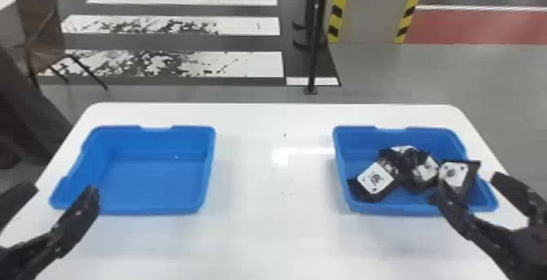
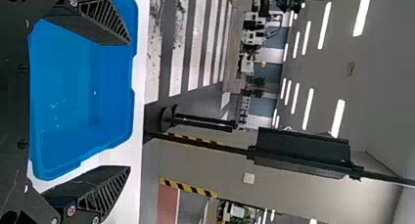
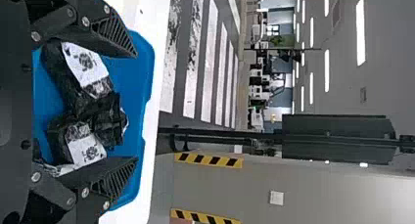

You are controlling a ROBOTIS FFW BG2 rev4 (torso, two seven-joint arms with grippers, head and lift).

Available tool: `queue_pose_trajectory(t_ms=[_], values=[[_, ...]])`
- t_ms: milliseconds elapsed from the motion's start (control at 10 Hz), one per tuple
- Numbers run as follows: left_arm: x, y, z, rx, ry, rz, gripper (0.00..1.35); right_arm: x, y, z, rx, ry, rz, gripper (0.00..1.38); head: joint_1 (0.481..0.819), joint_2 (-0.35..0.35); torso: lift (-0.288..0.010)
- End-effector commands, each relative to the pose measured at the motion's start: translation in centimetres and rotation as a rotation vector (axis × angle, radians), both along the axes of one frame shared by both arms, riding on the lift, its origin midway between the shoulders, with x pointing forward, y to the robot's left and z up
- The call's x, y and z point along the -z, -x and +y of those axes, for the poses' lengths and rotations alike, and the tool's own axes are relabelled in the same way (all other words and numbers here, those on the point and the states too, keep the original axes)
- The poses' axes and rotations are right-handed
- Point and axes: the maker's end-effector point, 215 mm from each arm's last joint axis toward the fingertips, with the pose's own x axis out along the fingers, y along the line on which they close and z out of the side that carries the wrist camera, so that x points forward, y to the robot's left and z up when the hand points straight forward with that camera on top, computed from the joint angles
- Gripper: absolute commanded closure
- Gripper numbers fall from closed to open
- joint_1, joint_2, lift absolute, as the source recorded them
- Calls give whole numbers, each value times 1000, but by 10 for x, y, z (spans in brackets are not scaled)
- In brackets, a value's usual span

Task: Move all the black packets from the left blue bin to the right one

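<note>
We have the jaws of our left gripper (image 1: 63, 189) spread wide and released near the outer end of the left blue bin (image 1: 134, 211), which reaches inward from them. Our right gripper (image 1: 470, 185) has its jaws parted too, released at the right blue bin (image 1: 390, 208), where the black packets (image 1: 376, 179) lie heaped, mostly inward of those jaws, above the white tabletop (image 1: 264, 238).

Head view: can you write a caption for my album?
Black packets lie in the right blue bin, while the left blue bin holds none.
</note>
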Motion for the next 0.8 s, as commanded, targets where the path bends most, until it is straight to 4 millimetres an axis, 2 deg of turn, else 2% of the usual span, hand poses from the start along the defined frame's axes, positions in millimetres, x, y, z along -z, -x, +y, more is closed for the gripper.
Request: queue_pose_trajectory(t_ms=[0, 100, 300, 500, 700], values=[[-16, 9, 2, -12, -49, -67, 144, -32, 51, 18, 22, 0, -15, 154, 695, 22, -140], [-18, 16, 3, -19, -67, -77, 147, -45, 67, 23, 20, 28, -23, 153, 695, 50, -140], [-5, 23, 1, -32, -91, -61, 148, -62, 78, 32, -3, 81, -57, 154, 695, 78, -140], [14, 14, -3, -33, -63, -53, 148, -53, 75, 34, -4, 67, -58, 154, 695, 95, -140], [19, 5, -29, 5, -10, -45, 150, -46, 66, 37, -3, 41, -73, 154, 695, 80, -140]])
